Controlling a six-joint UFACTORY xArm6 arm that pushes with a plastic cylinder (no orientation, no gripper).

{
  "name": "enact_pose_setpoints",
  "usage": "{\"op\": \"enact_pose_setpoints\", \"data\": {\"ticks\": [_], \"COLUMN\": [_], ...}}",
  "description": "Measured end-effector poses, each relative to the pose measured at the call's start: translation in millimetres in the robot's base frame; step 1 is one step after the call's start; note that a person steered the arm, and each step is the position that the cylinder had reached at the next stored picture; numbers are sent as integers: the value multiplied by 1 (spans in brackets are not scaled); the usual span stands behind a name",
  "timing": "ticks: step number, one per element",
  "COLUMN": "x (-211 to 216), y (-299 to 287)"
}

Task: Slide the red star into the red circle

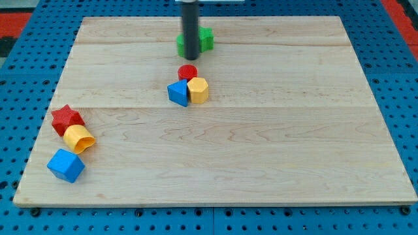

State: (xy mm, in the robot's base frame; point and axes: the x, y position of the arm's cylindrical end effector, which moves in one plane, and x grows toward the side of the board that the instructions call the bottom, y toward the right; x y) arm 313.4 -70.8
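Note:
The red star (66,119) lies near the board's left edge, touching a yellow block (79,138) just below it. The red circle (188,72) sits at the upper middle of the board, touching a blue block (177,93) and a yellow hexagon (198,90) below it. My tip (191,57) is at the end of the dark rod, just above the red circle and in front of a green block (204,40), far to the right of the red star.
A blue cube (66,165) lies below the yellow block at the lower left. The wooden board (261,150) rests on a blue pegboard (13,78); a red area shows at the top corners.

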Motion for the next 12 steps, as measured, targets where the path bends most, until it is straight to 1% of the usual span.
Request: {"op": "enact_pose_setpoints", "data": {"ticks": [1, 2, 3, 4, 5, 6, 7, 8, 9, 10, 11, 12], "x": [33, 74, 93, 103, 164, 182, 139, 141, 171, 160, 121, 93], "y": [-11, -62, -162, -233, -219, -193, -173, -128, -150, -93, -84, -58]}}
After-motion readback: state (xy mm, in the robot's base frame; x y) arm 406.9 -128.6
